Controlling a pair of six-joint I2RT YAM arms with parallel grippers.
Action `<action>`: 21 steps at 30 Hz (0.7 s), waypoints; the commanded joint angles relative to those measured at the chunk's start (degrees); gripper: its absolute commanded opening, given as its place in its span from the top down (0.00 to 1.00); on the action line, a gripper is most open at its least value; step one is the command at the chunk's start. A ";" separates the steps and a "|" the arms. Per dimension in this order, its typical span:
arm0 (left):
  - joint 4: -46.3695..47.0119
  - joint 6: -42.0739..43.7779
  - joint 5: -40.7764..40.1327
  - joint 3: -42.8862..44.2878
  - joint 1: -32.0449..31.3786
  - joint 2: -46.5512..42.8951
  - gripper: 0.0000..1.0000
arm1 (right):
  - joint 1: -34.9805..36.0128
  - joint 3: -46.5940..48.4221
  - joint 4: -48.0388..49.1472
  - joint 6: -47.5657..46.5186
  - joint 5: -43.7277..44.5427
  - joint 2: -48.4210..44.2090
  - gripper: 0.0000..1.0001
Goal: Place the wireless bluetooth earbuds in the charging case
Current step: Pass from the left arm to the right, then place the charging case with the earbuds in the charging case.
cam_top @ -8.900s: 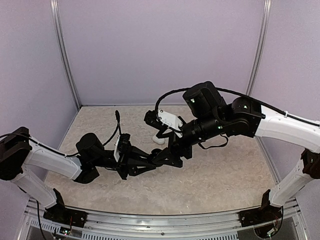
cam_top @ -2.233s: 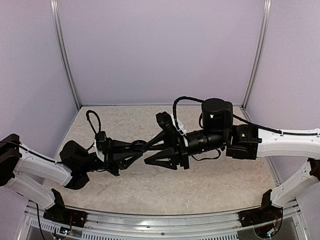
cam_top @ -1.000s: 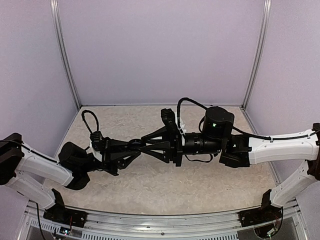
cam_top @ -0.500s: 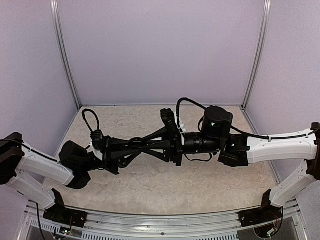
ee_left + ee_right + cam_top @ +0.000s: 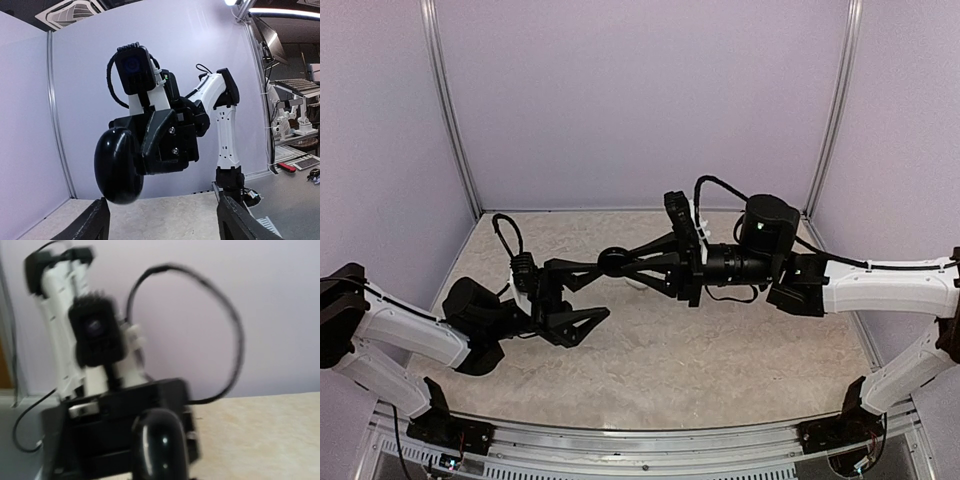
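The case [image 5: 634, 284] shows only as a sliver of white on the worktop [image 5: 720, 370], mostly hidden below my right pincer [image 5: 620, 264], so I cannot be sure of it. I cannot make out the earbuds. The right pincer is raised off the worktop and clamped on a black round disc [image 5: 119, 165]. My left pincer [image 5: 603, 290] faces it, fingers spread wide and holding nothing. From above, its upper finger lies just beside the disc. The right wrist view is blurred.
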 commanded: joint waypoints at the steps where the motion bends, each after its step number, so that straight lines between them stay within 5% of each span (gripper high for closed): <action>1: -0.14 0.39 -3.94 -0.82 0.65 -1.16 0.17 | -5.79 0.94 -3.50 4.46 -0.80 -4.65 0.85; 4: -0.33 -0.25 -9.23 -2.37 1.41 -2.39 0.01 | -10.09 1.85 -9.15 6.50 -1.57 -4.75 0.85; 8: -7.01 -2.55 -16.54 -2.06 2.82 -5.33 0.01 | -15.98 4.87 -19.43 7.58 -1.74 -2.90 0.85; 13: -29.96 -8.70 -27.46 5.34 5.24 -8.56 0.01 | -22.71 7.05 -28.19 7.62 -3.86 2.21 0.84; 21: -36.38 -14.92 -31.94 6.62 9.18 -11.07 0.01 | -27.97 8.84 -30.63 6.52 -5.54 17.23 0.84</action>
